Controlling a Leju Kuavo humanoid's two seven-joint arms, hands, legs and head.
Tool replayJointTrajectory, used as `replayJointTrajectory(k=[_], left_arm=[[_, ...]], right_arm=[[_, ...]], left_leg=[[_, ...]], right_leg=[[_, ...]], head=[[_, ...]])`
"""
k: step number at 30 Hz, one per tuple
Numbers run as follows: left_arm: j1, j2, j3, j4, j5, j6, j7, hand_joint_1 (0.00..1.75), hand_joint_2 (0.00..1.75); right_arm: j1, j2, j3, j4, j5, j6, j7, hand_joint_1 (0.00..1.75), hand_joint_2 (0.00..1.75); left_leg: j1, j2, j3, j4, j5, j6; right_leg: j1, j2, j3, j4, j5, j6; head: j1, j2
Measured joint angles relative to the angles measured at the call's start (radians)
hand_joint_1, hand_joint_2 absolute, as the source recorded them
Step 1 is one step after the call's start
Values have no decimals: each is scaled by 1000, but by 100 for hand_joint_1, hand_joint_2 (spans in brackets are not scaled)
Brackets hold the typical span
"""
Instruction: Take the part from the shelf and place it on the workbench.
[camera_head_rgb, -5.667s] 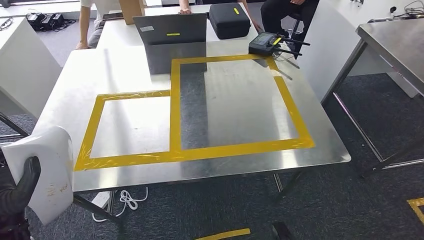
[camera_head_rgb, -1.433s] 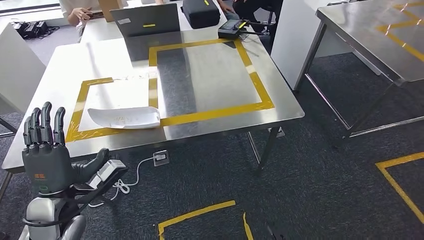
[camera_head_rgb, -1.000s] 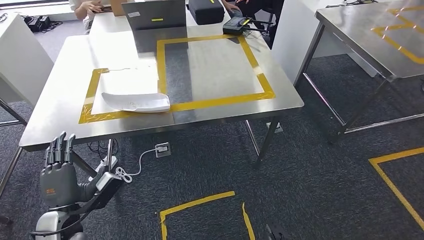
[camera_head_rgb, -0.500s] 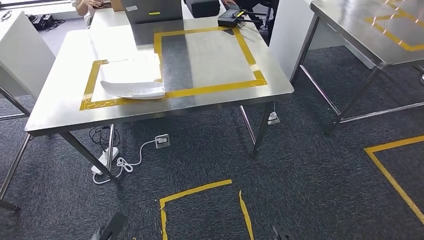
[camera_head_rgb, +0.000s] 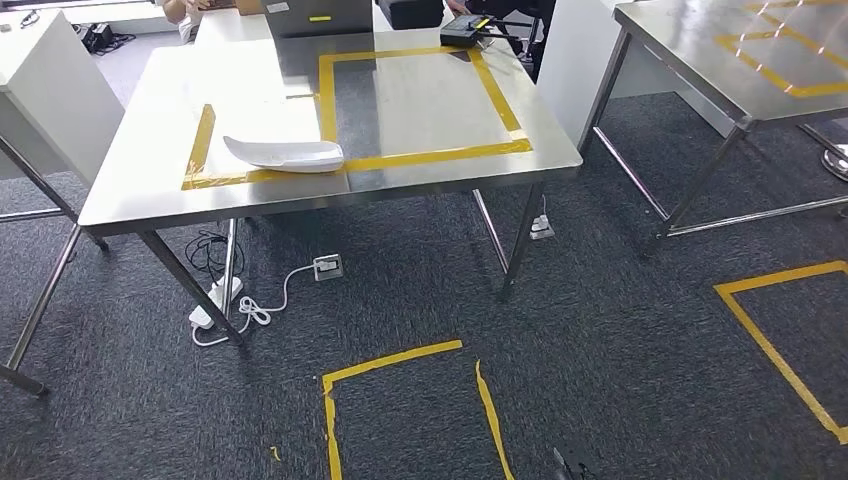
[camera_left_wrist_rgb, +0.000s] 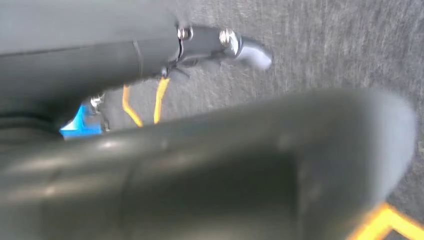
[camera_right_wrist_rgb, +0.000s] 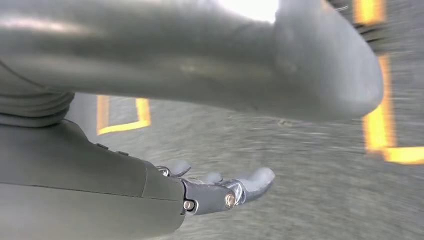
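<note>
Two hands hang over dark grey carpet, each holding nothing: the left hand (camera_left_wrist_rgb: 210, 165) shows a thick grey thumb and extended fingers (camera_left_wrist_rgb: 250, 50), and the right hand (camera_right_wrist_rgb: 190, 100) has its fingers (camera_right_wrist_rgb: 250, 182) stretched apart and released. Low in the head view, yellow tape (camera_head_rgb: 400, 385) marks the carpet. Farther off, upper left of the frame, the white curved plastic part (camera_head_rgb: 285, 154) lies on the stainless steel counter (camera_head_rgb: 440, 170), inside a yellow-taped rectangle.
</note>
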Motion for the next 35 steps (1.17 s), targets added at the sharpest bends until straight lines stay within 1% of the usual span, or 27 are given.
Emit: replayJointTrajectory(k=[2,3,4,5,6,7,9,10,11,13,14,15,16,18,19,20,21,22,23,25,26,28,29,30,31,33,35], left_arm=[[-5,-8,29,5,-25,-24,-36,0,0],[-8,-11,34,8,-52,-31,-49,0,0],[-13,-13,34,11,-86,-35,-58,0,0],[-21,-15,30,13,-126,-36,-61,0,0],[-30,-17,22,15,-171,-36,-59,0,0],[-41,-18,9,16,-219,-39,-55,0,0],[-64,-21,-38,17,-322,-64,-41,0,0],[-75,-22,-67,18,-365,-82,-35,0,0],[-85,-23,-95,19,-395,-99,-29,0,0],[-98,-24,-139,21,-421,-115,-23,0,0],[-101,-24,-153,21,-424,-119,-21,0,0],[-101,-24,-165,23,-429,-126,-14,0,0],[-100,-24,-175,24,-434,-137,-3,0,0],[-96,-21,-194,29,-449,-166,38,0,0],[-91,-18,-202,31,-451,-180,56,0,0],[-82,-14,-207,33,-446,-195,68,0,0],[-70,-10,-210,34,-430,-213,71,0,0],[-58,-5,-209,35,-403,-240,68,0,0],[-46,2,-205,35,-372,-270,62,0,0],[-28,18,-194,36,-323,-327,49,0,0],[-22,26,-188,36,-311,-345,46,0,0],[-12,37,-178,37,-301,-363,45,0,0],[-9,41,-174,38,-299,-367,45,0,0],[-6,45,-170,39,-299,-368,46,0,0],[-4,48,-167,39,-301,-368,47,0,0],[0,52,-164,39,-311,-368,42,0,0],[3,54,-163,39,-322,-367,33,0,0]], right_arm=[[-4,-4,8,0,20,17,-1,0,0],[-10,-6,11,0,23,25,-13,0,0],[-16,-8,15,0,24,32,-26,0,0],[-23,-10,17,0,20,38,-36,0,0],[-30,-11,19,0,9,46,-48,0,0],[-38,-12,19,0,-11,57,-60,0,0],[-55,-13,6,-1,-84,87,-91,0,0],[-62,-14,-9,-1,-127,102,-106,0,0],[-68,-14,-26,-1,-163,114,-118,0,0],[-74,-14,-60,-1,-200,126,-130,0,0],[-75,-14,-73,-1,-207,129,-133,0,0],[-75,-14,-85,-1,-216,130,-134,0,0],[-74,-15,-97,-1,-227,130,-136,0,0],[-64,-17,-123,-1,-251,130,-140,0,0],[-56,-21,-136,-1,-257,128,-141,0,0],[-45,-26,-146,-1,-260,123,-141,0,44],[-33,-32,-154,-1,-260,115,-140,0,87],[-20,-39,-161,-1,-262,102,-137,0,131],[-9,-46,-170,-1,-268,82,-132,0,175],[9,-61,-193,-1,-296,34,-125,0,175],[15,-69,-208,-1,-312,14,-126,0,175],[24,-84,-236,-1,-333,-10,-128,0,175],[29,-90,-248,-1,-338,-14,-128,0,175],[33,-94,-257,-1,-346,-18,-130,0,175],[37,-96,-267,-1,-359,-24,-136,0,175],[38,-97,-294,-1,-396,-42,-149,0,175],[39,-98,-316,-1,-419,-62,-151,0,175]], left_leg=[[-1,3,-29,1,26,9],[-2,4,-45,3,39,10],[-4,6,-61,6,53,10],[-5,7,-79,9,66,10],[-6,8,-98,13,78,9],[-6,7,-116,18,90,7],[-8,6,-142,24,113,-1],[-8,6,-146,24,123,-7],[-8,5,-147,20,135,-13],[-6,5,-146,10,152,-26],[-4,4,-151,15,140,-32],[-3,2,-160,36,107,-38],[-2,1,-172,77,57,-43],[-1,0,-198,203,-44,-51],[0,0,-201,260,-63,-54],[0,0,-192,294,-56,-55],[0,-1,-167,295,-29,-54],[0,-1,-124,260,-1,-51],[0,-2,-69,195,6,-47],[-5,-5,31,52,-22,-36],[-8,-6,55,9,-40,-29],[-11,-4,52,-8,-33,-14],[-10,-1,42,-10,-23,-4],[-8,3,29,-12,-9,5],[-7,5,13,-13,6,12],[-8,7,-23,-11,34,17],[-9,8,-50,-8,53,17]], right_leg=[[1,3,-28,112,-111,5],[1,4,-39,177,-149,5],[2,4,-40,226,-160,5],[2,4,-26,247,-146,3],[3,4,5,231,-118,0],[4,4,54,180,-92,-4],[9,4,163,30,-95,-14],[12,4,196,-25,-108,-20],[15,5,208,-55,-118,-25],[15,4,197,-64,-100,-39],[13,2,188,-66,-87,-47],[11,1,176,-69,-73,-55],[10,0,162,-71,-59,-61],[10,1,128,-69,-32,-64],[10,1,111,-66,-19,-62],[10,-1,93,-62,-8,-60],[10,-2,76,-57,2,-58],[10,-2,60,-51,12,-55],[10,-3,46,-45,21,-52],[11,-4,30,-38,38,-41],[11,-4,28,-39,47,-35],[9,-4,27,-45,65,-21],[7,-2,21,-40,56,-15],[6,0,11,-21,28,-9],[5,1,-3,17,-21,-4],[3,3,-30,139,-131,3],[3,3,-39,232,-168,6]], head=[[6,0],[9,0],[10,0],[11,0],[12,0],[12,0],[16,0],[18,0],[20,0],[21,0],[20,0],[18,0],[13,0],[3,0],[0,0],[-2,0],[-3,0],[-4,0],[-4,0],[-3,0],[-3,0],[-5,0],[-8,0],[-8,0],[-7,0],[-3,0],[-2,0]])
